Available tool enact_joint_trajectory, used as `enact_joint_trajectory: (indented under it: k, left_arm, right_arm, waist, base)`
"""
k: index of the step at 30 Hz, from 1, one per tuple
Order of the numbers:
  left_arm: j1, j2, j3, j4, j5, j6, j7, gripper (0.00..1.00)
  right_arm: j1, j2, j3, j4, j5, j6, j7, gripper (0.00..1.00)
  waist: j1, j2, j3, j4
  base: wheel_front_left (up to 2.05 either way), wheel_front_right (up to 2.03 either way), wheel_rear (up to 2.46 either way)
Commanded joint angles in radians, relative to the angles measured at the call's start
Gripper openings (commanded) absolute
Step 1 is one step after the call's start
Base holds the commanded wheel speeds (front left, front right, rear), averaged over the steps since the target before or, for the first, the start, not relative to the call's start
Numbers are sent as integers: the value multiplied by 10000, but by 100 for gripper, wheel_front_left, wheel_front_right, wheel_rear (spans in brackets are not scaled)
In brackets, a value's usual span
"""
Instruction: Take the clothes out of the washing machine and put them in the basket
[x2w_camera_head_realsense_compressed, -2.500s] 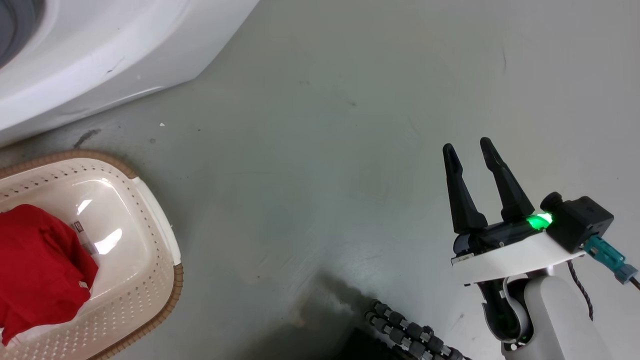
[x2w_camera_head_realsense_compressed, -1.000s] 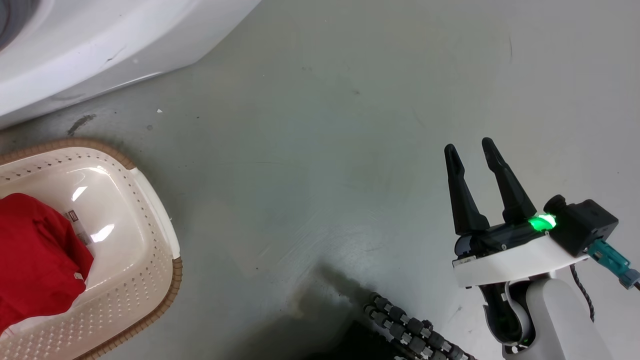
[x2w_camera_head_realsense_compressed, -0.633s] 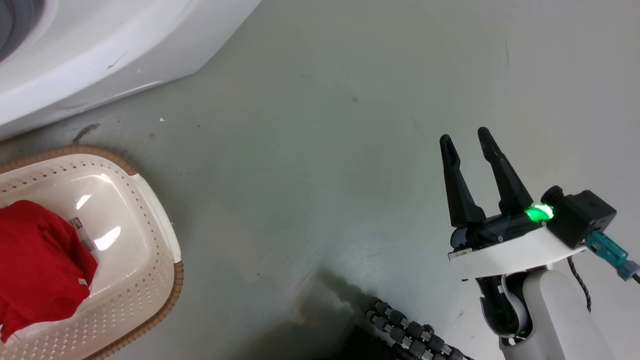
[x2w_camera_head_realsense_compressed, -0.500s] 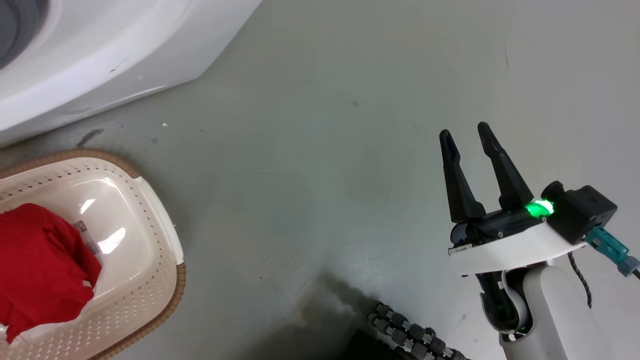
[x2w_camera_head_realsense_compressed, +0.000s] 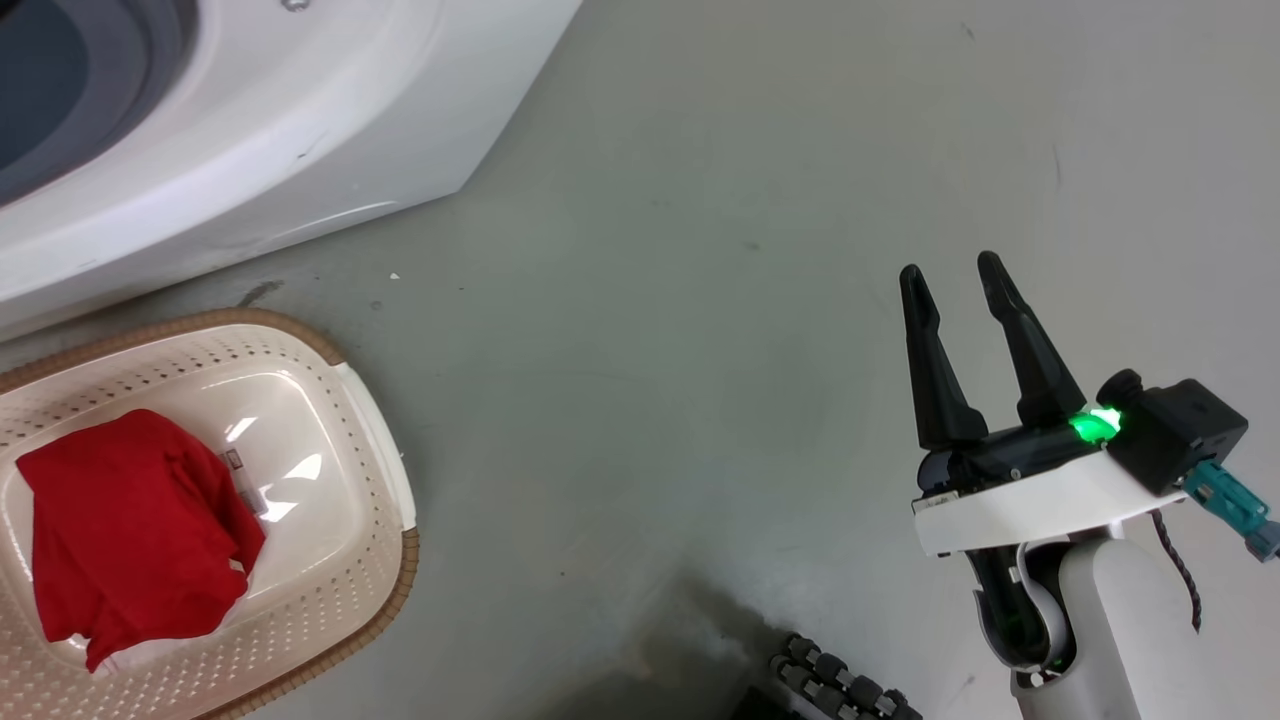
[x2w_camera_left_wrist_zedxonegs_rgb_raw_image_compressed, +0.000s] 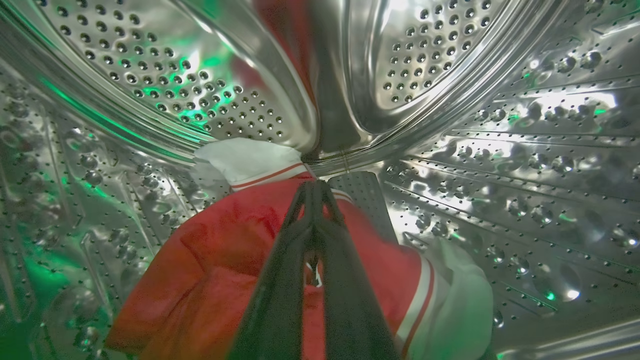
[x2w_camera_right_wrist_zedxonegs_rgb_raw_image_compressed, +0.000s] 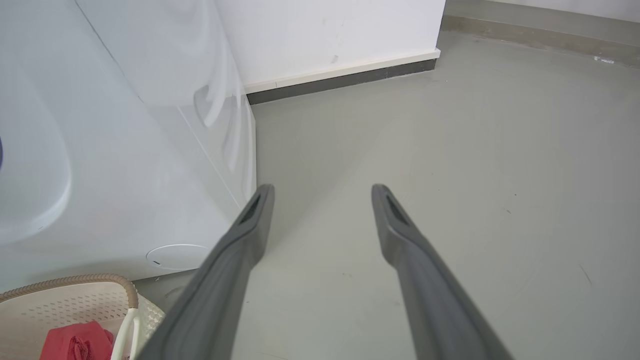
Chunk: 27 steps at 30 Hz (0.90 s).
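The white washing machine (x2w_camera_head_realsense_compressed: 250, 150) stands at the upper left, its grey porthole rim at the corner. Inside its perforated steel drum (x2w_camera_left_wrist_zedxonegs_rgb_raw_image_compressed: 500, 150), my left gripper (x2w_camera_left_wrist_zedxonegs_rgb_raw_image_compressed: 315, 184) is shut on the red garment with white panels and stripes (x2w_camera_left_wrist_zedxonegs_rgb_raw_image_compressed: 215, 260), which rises in a peak to the fingertips. The cream basket (x2w_camera_head_realsense_compressed: 405, 570) sits on the floor at the lower left with a plain red garment (x2w_camera_head_realsense_compressed: 140, 520) lying in it. My right gripper (x2w_camera_head_realsense_compressed: 951, 268) hovers open over bare floor at the right, holding nothing. The right wrist view has that gripper (x2w_camera_right_wrist_zedxonegs_rgb_raw_image_compressed: 322, 190), the machine's side (x2w_camera_right_wrist_zedxonegs_rgb_raw_image_compressed: 125, 150) and the basket's corner (x2w_camera_right_wrist_zedxonegs_rgb_raw_image_compressed: 75, 300).
Grey floor (x2w_camera_head_realsense_compressed: 650, 350) spreads between the basket and my right arm. A black ribbed cable (x2w_camera_head_realsense_compressed: 840, 690) lies at the bottom edge. A white wall with a dark skirting (x2w_camera_right_wrist_zedxonegs_rgb_raw_image_compressed: 340, 75) runs behind the machine.
The head camera has shifted, so more of the machine's porthole and of the basket is in view. The right gripper stays open in about the same place.
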Motion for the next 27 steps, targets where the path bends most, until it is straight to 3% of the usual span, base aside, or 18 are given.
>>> enact_joint_trajectory:
  k: [1,2,3,4,5,15,27]
  left_arm:
    - [264,-25,51,-133,-74,60,0,0]
    - [412,-38,85,-265,-140,88,58,9]
    - [537,-31,121,-408,-184,116,108,37]
    - [646,-25,138,-571,-226,156,181,74]
    - [758,-20,163,-727,-257,192,239,100]
    - [1482,108,336,-2280,-574,514,1058,100]
    - [104,481,-630,-2673,-306,38,3744,100]
  right_arm:
    - [85,9,-27,-21,-25,-7,-18,100]
    - [82,9,-37,-34,-51,-7,-18,100]
    - [100,9,-36,-46,-63,-7,-18,100]
    - [121,9,-33,-51,-76,-7,-18,100]
    - [142,7,-31,-56,-79,-7,-18,100]
    - [209,9,2,32,-107,-7,-18,100]
    - [40,7,414,78,186,-7,-18,100]
  waist:
    - [1,-1,-58,66]
    - [1,-1,-74,90]
    - [1,-1,-87,105]
    - [1,-1,-98,116]
    - [1,-1,-107,126]
    - [1,-1,-215,133]
    - [1,-1,208,-436]
  base:
    - [0,0,0]
    - [0,0,0]
    - [0,0,0]
    - [0,0,0]
    - [0,0,0]
    - [0,0,0]
    - [0,0,0]
